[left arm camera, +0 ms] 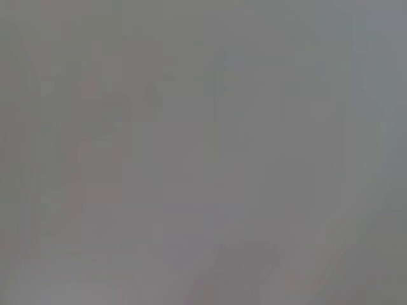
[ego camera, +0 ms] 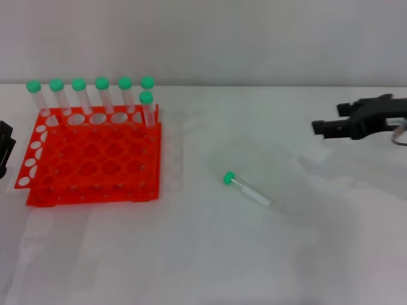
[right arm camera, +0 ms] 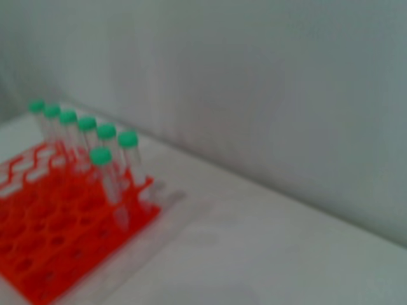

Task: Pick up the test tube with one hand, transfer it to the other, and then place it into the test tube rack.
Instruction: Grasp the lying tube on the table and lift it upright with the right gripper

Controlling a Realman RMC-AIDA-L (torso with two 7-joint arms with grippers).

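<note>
Nearest the robot, the test tube lies on its side on the white table, green cap toward the rack, tapered end pointing to the robot's right, apart from both arms. Beyond it to the left stands the test tube rack, with seven capped tubes upright along its far rows. The right gripper hovers farther back on the right, holding nothing; it is open. The left gripper barely shows at the left edge, state unclear.
</note>
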